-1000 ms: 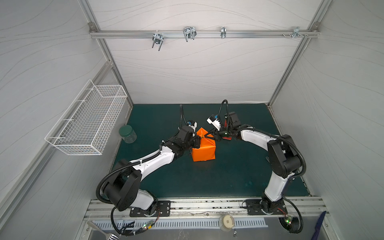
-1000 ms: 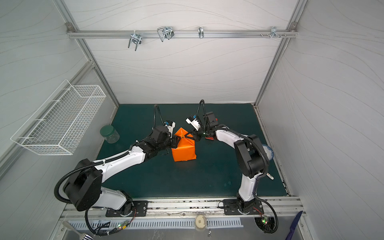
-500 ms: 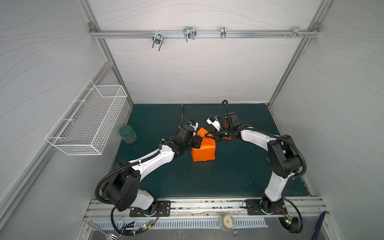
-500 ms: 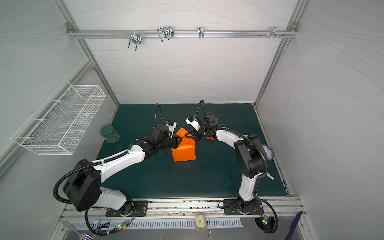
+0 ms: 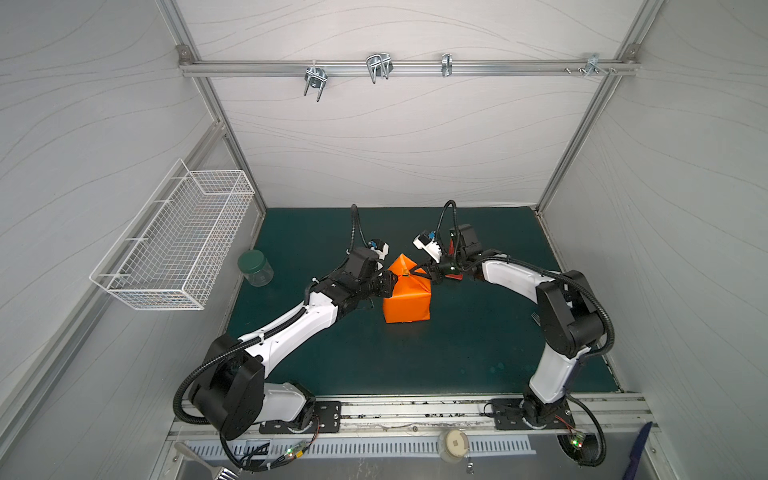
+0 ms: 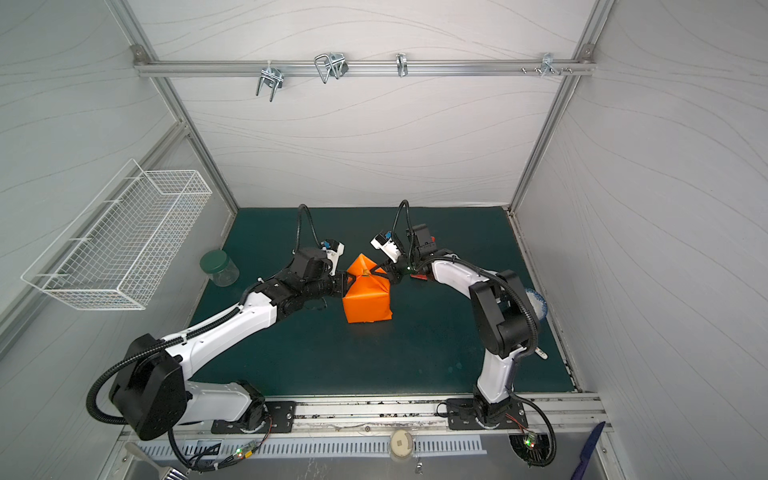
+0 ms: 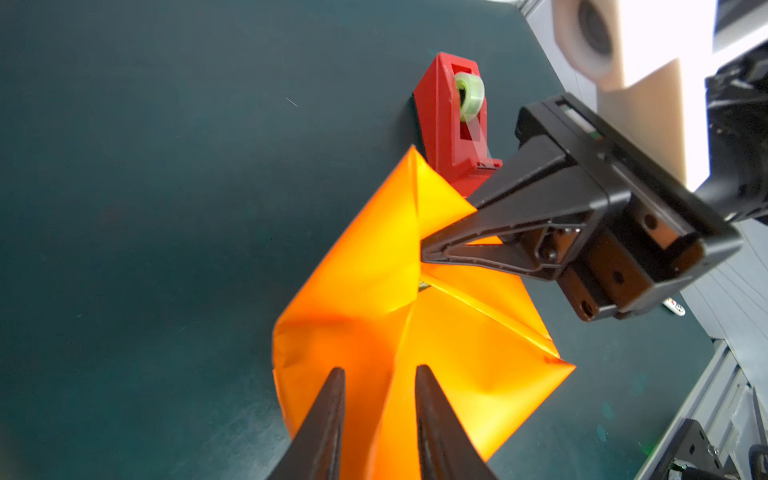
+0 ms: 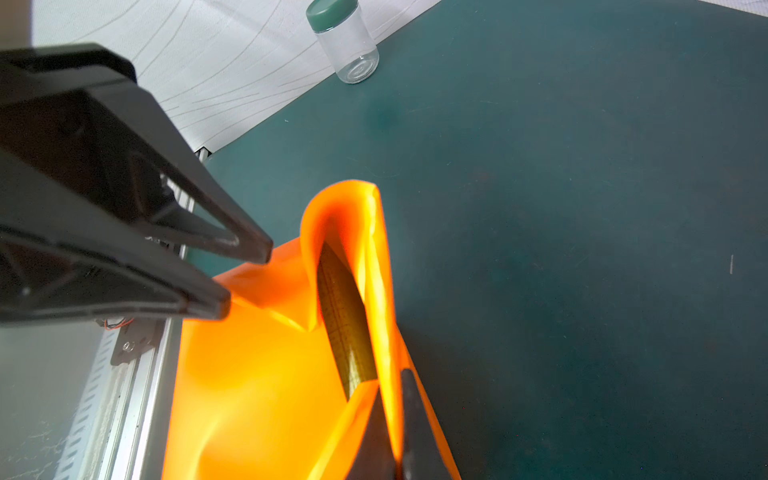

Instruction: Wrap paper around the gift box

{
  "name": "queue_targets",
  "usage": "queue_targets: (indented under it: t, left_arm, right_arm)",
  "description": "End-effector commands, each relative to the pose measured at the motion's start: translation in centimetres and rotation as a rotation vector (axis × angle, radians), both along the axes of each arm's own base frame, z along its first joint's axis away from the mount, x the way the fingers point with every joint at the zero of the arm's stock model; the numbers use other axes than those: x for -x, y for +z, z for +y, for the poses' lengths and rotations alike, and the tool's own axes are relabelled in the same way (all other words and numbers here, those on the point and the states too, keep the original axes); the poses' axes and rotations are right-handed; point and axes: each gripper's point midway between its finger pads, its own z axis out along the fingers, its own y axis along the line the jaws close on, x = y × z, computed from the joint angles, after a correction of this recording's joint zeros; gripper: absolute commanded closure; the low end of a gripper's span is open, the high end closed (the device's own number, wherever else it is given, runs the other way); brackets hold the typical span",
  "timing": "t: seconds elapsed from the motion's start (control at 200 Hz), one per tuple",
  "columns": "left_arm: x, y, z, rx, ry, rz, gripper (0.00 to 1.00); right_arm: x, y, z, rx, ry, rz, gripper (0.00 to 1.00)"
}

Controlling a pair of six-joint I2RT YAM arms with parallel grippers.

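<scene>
A: Where is the gift box point(image 8: 345, 324)?
B: Mid-frame in both top views, on the surface point(image 5: 457, 353), inside the orange paper point(image 5: 406, 299); one olive strip shows.
A: And the grasp?
B: The right end effector point(image 7: 423, 254) pinches a paper flap. The left end effector point(image 7: 379, 376) is spread.

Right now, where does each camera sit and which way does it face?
Both top views: high above the front rail, looking down at the mat; left arm and right arm whole, meeting at the paper.
Left wrist: behind the left fingers, facing the paper, the tape dispenser and the right fingers.
Right wrist: behind the right fingers, shut on a paper fold, facing the gift box, the jar and the open left fingers.
Shared: each wrist view shows the opposite arm's fingers.
</scene>
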Motion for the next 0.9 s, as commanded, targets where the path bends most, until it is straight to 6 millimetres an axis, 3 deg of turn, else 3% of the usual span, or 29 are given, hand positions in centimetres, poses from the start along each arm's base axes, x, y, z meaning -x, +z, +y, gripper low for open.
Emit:
queue_targets:
  t: [0.0,0.27,0.525,0.895]
  left_arm:
    - [-0.8,0.5,1.3,-0.013,0.051,-0.033,0.69]
    - [-2.2,-1.6,1.4,-0.125,0.027,-0.01,0.68]
    - [-3.0,-2.4,1.0,-0.236,-0.086,-0.063,0.56]
    - [-3.4,-1.4,-0.7,-0.259,-0.3,-0.15,0.51]
  right_arm:
    - [0.9,0.1,0.0,0.008,0.025,-0.023,0.95]
    - [1.0,0.0,0.1,0.01,0.027,-0.024,0.95]
    - [1.1,0.3,0.2,0.003,0.033,-0.037,0.95]
    - [1.4,0.8,0.4,-0.008,0.055,-0.058,0.96]
